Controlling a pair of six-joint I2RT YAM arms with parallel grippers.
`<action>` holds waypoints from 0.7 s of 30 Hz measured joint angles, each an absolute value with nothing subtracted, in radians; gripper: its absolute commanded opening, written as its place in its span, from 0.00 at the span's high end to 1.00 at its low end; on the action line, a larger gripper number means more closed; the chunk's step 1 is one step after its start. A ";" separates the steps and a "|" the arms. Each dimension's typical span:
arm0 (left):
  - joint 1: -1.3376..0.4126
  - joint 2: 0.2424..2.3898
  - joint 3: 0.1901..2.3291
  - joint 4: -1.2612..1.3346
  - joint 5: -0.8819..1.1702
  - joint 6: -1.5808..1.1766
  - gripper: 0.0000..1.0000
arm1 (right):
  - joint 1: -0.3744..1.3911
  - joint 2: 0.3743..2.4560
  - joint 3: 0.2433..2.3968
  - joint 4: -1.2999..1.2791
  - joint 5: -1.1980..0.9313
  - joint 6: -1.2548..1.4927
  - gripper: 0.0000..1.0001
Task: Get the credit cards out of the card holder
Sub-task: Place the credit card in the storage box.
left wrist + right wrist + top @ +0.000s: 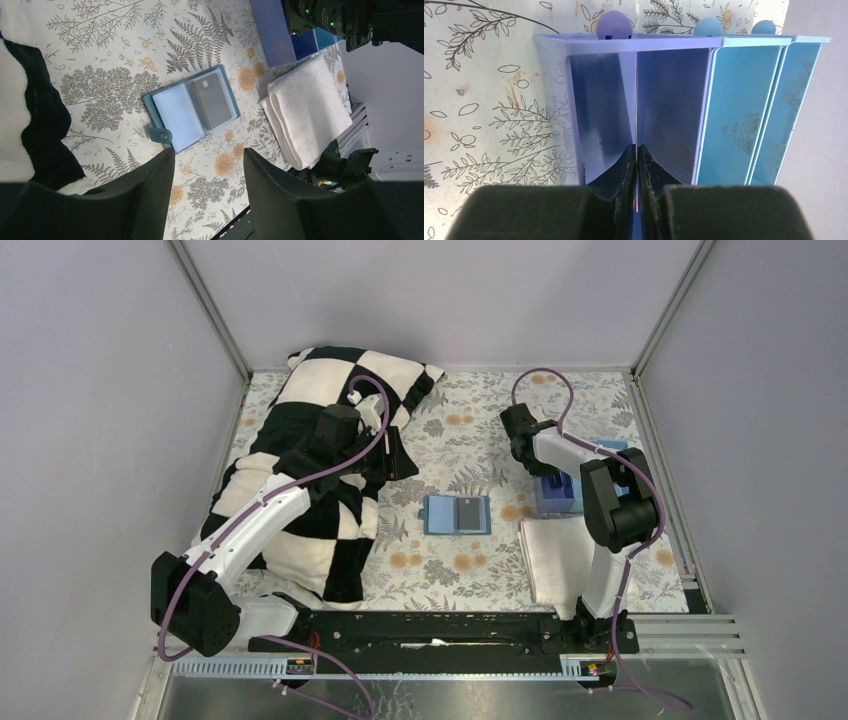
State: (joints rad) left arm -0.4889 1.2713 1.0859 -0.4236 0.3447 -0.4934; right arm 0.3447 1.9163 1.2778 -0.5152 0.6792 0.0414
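Note:
The teal card holder (457, 513) lies open on the flowered tablecloth at mid-table, and it also shows in the left wrist view (175, 112). A grey card (214, 97) sits in its right pocket; the left pocket looks pale and empty. My left gripper (207, 170) is open and empty, hanging over the cloth near the holder's snap tab, beside the checkered blanket. My right gripper (637, 150) is shut on a thin card (637, 100) seen edge-on, held over the purple bin (599, 90) at the right.
A black-and-white checkered blanket (320, 470) covers the left side of the table. A folded white towel (555, 555) lies at the front right. Light blue bins (744, 100) stand next to the purple one against the right wall.

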 measured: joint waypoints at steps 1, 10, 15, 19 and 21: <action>-0.489 1.274 1.086 -0.424 0.345 -0.493 0.42 | 0.344 1.916 1.278 -0.515 0.677 0.041 0.87; -0.489 1.279 1.086 -0.424 0.347 -0.498 0.42 | 0.337 1.918 1.278 -0.516 0.628 0.042 0.74; -0.489 1.280 1.086 -0.418 0.349 -0.510 0.42 | 0.337 1.918 1.278 -0.518 0.599 0.043 0.74; -0.489 1.280 1.086 -0.416 0.355 -0.517 0.41 | 0.337 1.913 1.278 -0.525 0.575 0.046 0.73; -0.489 1.280 1.086 -0.416 0.359 -0.521 0.41 | 0.337 1.901 1.277 -0.531 0.557 0.048 0.73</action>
State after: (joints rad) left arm -0.4889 1.2800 1.0859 -0.4156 0.3592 -0.5213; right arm 0.3367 1.9011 1.2770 -0.5308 0.5568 0.0479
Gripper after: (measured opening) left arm 0.584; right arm 0.263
